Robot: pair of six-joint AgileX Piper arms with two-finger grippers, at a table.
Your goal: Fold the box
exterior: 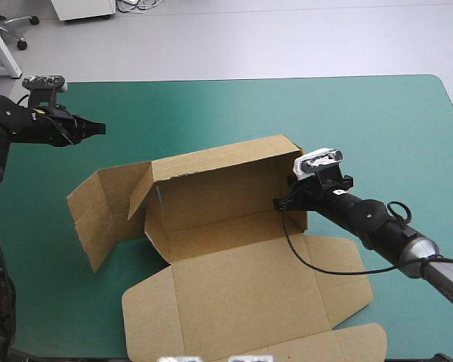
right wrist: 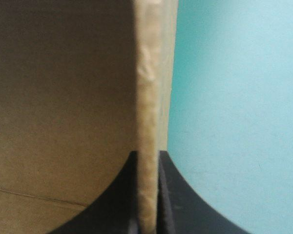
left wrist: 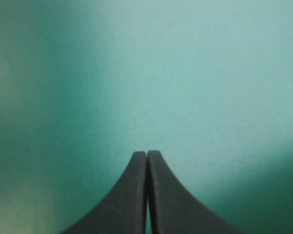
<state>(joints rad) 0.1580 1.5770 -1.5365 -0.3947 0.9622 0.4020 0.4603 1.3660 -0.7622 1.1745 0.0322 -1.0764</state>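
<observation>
As the right pincer [right wrist: 147,155] clamps the upright right-hand wall [exterior: 296,188] of the brown box [exterior: 211,204], mid-table with its lid [exterior: 241,294] flat, the left pincer [left wrist: 147,154] hangs shut and empty over teal-green cover [exterior: 377,128], well apart. A square, firm hold on that edge looks key to tucking.

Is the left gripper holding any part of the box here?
No, the left gripper is shut with nothing in it over the bare teal-green cover, well away from the box.

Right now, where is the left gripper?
In the high view the left gripper is over the teal-green cover, far left, apart from the brown box.
</observation>
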